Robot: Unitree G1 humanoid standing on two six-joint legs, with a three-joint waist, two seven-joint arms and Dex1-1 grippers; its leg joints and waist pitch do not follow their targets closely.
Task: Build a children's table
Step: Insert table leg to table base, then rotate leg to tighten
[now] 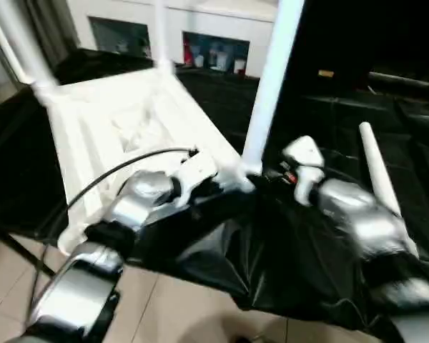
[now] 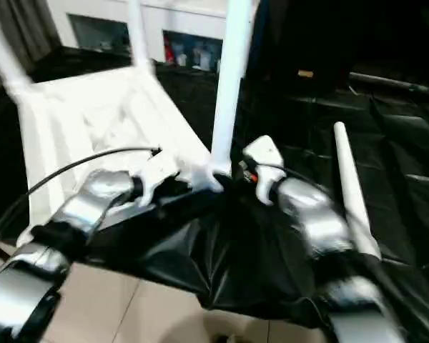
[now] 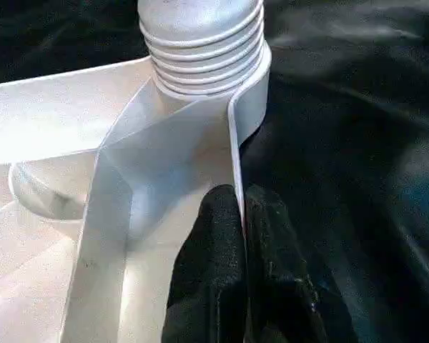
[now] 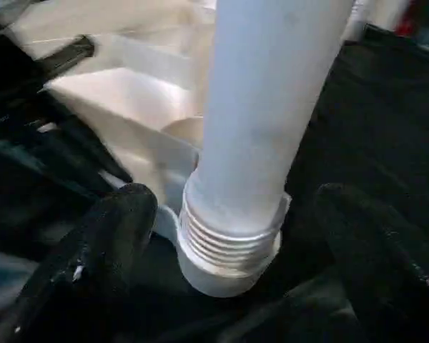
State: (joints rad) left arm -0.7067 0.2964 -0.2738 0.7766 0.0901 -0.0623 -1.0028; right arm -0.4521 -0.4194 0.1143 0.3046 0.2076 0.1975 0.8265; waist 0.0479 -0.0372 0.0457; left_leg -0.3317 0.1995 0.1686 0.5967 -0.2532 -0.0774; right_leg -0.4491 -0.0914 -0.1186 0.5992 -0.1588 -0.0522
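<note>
The children's table lies upside down on black cloth, its white ribbed underside (image 1: 107, 136) facing up. Three white legs stand in its corner sockets. The nearest leg (image 1: 268, 93) rises from the front right corner, its threaded end (image 4: 229, 246) sitting in the socket. My left gripper (image 3: 239, 196) is shut on the top's thin rim wall just beside that socket (image 3: 200, 64). Just short of the base of the same leg, my right gripper (image 4: 232, 200) stands open. A fourth leg (image 1: 380, 175) lies loose on the cloth to the right.
A white cabinet with glass doors (image 1: 200, 36) stands behind the work. The black cloth (image 1: 272, 264) hangs over the front edge above a tiled floor (image 1: 164, 307). A black cable (image 1: 107, 175) arcs over my left forearm.
</note>
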